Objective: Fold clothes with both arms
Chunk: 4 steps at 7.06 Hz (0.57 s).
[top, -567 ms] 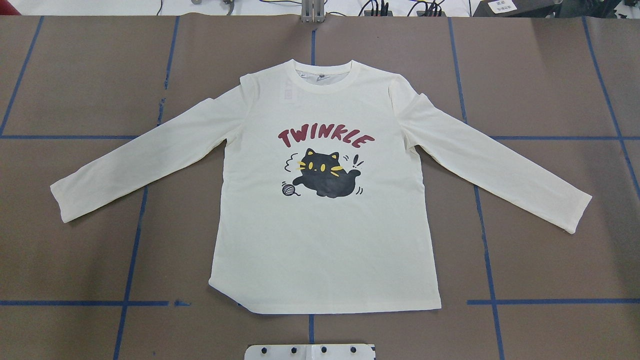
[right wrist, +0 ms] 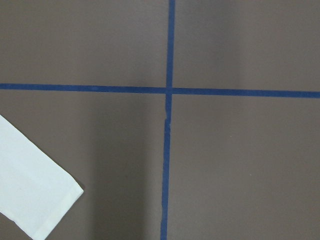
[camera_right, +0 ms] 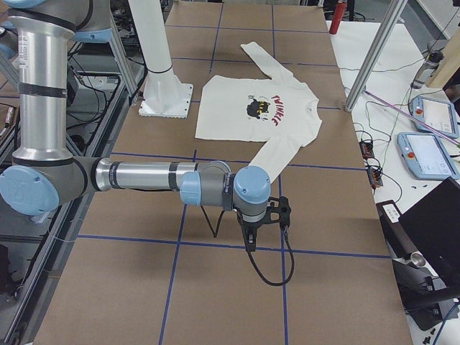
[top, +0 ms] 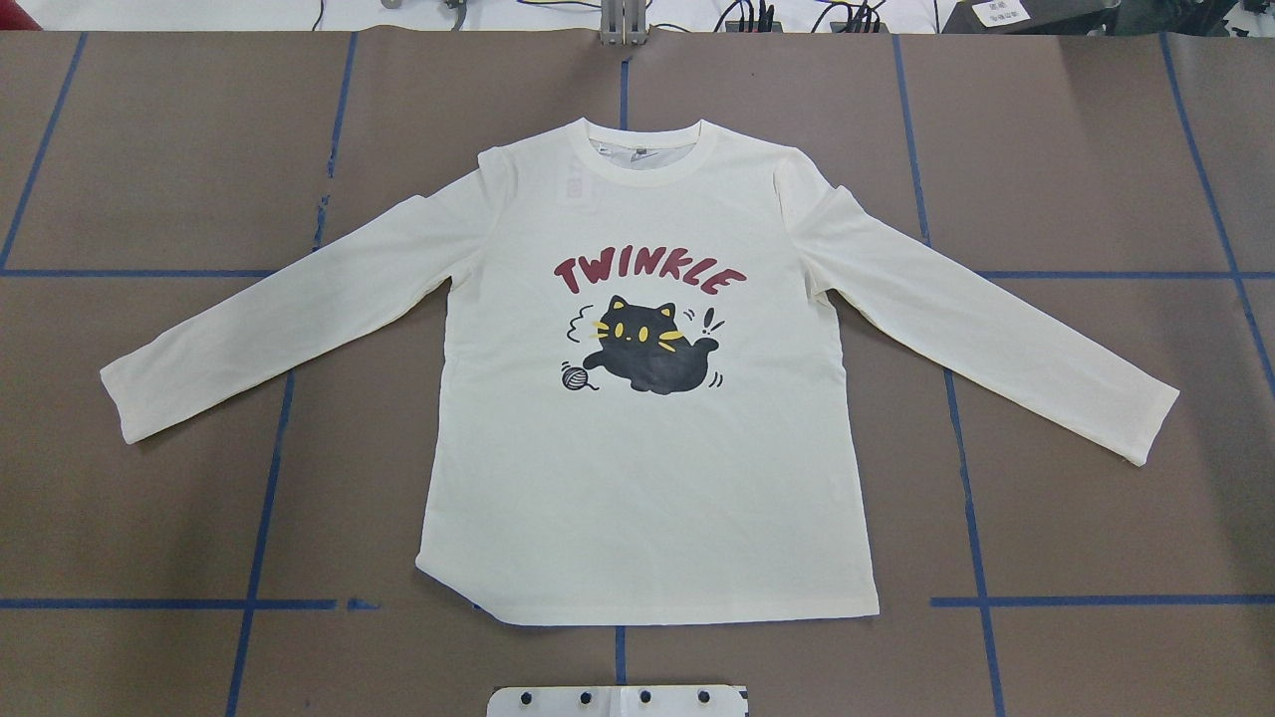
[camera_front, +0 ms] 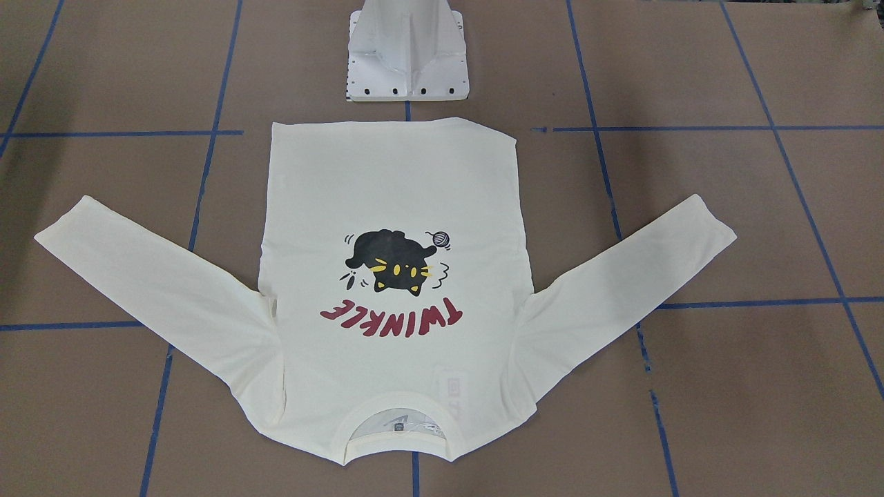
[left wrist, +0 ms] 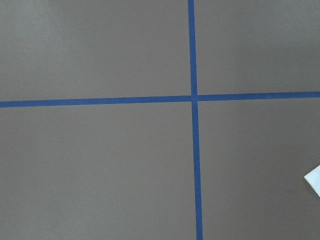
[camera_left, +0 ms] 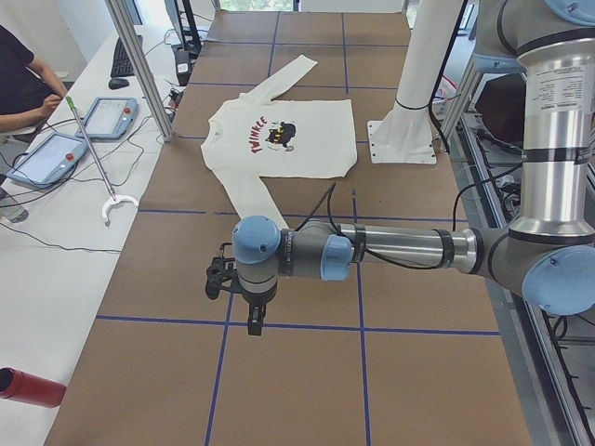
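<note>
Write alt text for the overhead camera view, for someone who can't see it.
A cream-white long-sleeved T-shirt lies flat, print up, on a brown table crossed by blue tape lines, sleeves spread out to both sides and collar toward the far edge. The print shows a black cat, a yarn ball and red TWINKLE lettering.

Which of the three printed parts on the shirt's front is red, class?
The TWINKLE lettering, arched above the cat. The cat is black with yellow eyes and whiskers, and the small yarn ball beside it is grey.
</note>
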### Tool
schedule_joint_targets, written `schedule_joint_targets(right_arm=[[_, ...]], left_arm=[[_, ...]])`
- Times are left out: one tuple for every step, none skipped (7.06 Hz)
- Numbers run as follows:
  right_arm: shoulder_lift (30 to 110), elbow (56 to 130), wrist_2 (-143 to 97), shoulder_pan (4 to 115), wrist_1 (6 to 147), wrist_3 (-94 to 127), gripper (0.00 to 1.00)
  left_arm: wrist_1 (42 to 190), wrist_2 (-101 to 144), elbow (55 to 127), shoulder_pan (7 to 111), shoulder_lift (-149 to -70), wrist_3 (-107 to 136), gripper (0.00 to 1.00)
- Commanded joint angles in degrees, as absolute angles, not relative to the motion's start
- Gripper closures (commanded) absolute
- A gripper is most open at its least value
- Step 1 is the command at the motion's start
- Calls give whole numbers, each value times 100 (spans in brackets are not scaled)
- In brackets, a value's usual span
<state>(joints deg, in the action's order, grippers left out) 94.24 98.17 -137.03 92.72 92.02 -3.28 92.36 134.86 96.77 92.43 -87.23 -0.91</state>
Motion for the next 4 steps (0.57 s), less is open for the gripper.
schedule_joint_targets(right_arm=[[9211,9906,-13579,8704,9176,-264,0],[9237,10027,-13788,8518,8976,354,0],[9646,10115,-13790,8055,7686,1222,0],[9894,10108,-13564,7468,6081,2753,0]], left_arm=[[9691,13483,9904,9185,-8964,-106,0],[10216,13482,9696,9037,-8939,-79,0],[10317,13491,9616,8983,-8912,17,0],[10362,13491,9728,8991,-8921,9,0]])
